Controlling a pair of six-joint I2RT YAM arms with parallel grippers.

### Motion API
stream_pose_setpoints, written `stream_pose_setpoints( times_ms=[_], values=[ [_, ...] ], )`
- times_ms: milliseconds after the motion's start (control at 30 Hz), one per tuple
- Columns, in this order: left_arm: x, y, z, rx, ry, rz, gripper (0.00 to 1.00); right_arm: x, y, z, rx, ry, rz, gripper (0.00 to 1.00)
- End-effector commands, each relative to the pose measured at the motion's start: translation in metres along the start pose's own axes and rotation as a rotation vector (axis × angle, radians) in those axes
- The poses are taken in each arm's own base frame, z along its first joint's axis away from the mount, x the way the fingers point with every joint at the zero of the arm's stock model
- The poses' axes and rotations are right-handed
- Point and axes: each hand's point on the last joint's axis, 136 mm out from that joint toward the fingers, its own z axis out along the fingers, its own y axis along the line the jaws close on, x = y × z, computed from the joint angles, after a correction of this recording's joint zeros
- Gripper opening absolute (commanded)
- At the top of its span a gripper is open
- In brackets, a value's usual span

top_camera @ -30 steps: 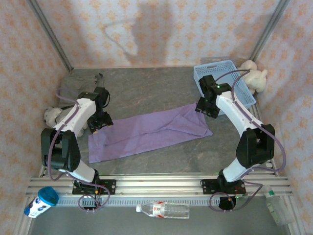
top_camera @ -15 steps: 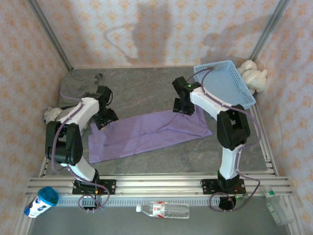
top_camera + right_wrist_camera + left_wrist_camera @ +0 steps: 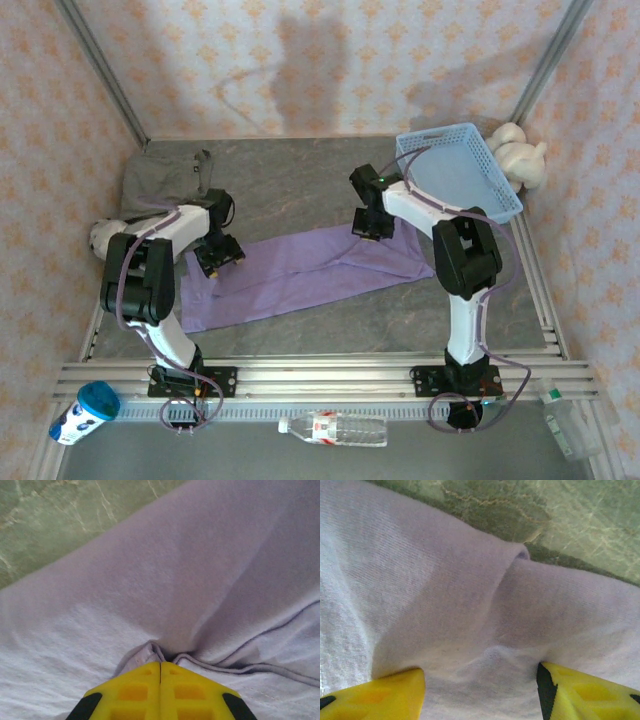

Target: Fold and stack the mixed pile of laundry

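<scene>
While right gripper [image 3: 160, 666] pinches T-shirt [image 3: 300, 265], basket [image 3: 465, 170] near, plush toy [image 3: 520, 155] beyond.

Setting: robot test cell, a lab rig dressed like a home corner.
Walls: floral-print panels [image 3: 350, 70] on three sides, framed by bare metal posts [image 3: 100, 70].
Bench: stone-look table top [image 3: 290, 190] w/ slotted aluminium rail [image 3: 320, 375] along near edge.
Hardware: left arm [image 3: 165, 225] & right arm [image 3: 425, 208] bolted to that rail, cables looping at the bases.
Props: lavender T-shirt [image 3: 300, 265] spread flat, grey-olive garment [image 3: 160, 175] in far-left corner, blue mesh basket [image 3: 455, 180] & plush toy [image 3: 520, 155] far right — household items on a bench.
Clutter: water bottle [image 3: 335, 430] & lidded cup [image 3: 85, 410] lying outside the rail.
</scene>
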Motion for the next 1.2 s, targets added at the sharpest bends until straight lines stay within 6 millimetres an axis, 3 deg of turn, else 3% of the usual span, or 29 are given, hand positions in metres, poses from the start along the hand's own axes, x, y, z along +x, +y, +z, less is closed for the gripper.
stream_pose_setpoints(
  times_ms=[0,100,233,300,367,400,500,567,700,800,933,1033,1167],
  values=[
    [0.003,0.006,0.012,-0.041,0.007,-0.011,0.61,0.011,-0.016,-0.034,0.008,-0.034,0.021,0.00],
    [0.005,0.005,0.015,-0.030,0.012,-0.024,0.61,0.038,-0.021,-0.049,-0.020,-0.006,0.036,0.00],
    [0.006,0.005,0.017,-0.026,0.012,-0.023,0.61,0.107,-0.015,-0.055,-0.056,0.117,0.003,0.00],
    [0.006,0.005,0.016,-0.028,0.011,-0.018,0.61,0.147,-0.006,-0.056,-0.096,0.200,-0.006,0.06],
    [0.004,0.005,0.015,-0.031,0.008,-0.014,0.61,0.170,0.001,-0.061,-0.137,0.236,-0.002,0.20],
    [0.004,0.004,0.014,-0.029,0.007,-0.010,0.61,0.172,0.004,-0.065,-0.159,0.239,0.008,0.23],
    [0.004,0.003,0.007,-0.019,-0.002,0.002,0.62,0.149,0.011,-0.087,-0.210,0.158,0.026,0.32],
    [0.005,0.002,-0.002,-0.014,-0.005,0.034,0.62,0.120,0.009,-0.099,-0.212,0.091,0.046,0.41],
    [0.020,-0.007,-0.027,0.007,-0.019,0.146,0.59,0.052,-0.010,-0.105,-0.171,-0.024,0.116,0.43],
    [0.045,-0.024,-0.045,0.071,-0.021,0.243,0.48,0.011,-0.025,-0.096,-0.133,-0.075,0.150,0.43],
    [0.086,-0.048,-0.058,0.168,-0.008,0.364,0.25,-0.030,-0.052,-0.077,-0.077,-0.107,0.200,0.43],
    [0.113,-0.062,-0.053,0.213,0.007,0.444,0.12,-0.047,-0.062,-0.058,-0.063,-0.106,0.199,0.43],
    [0.138,-0.067,-0.029,0.159,0.057,0.527,0.00,-0.052,-0.068,-0.037,-0.021,-0.077,0.155,0.43]
  ],
)
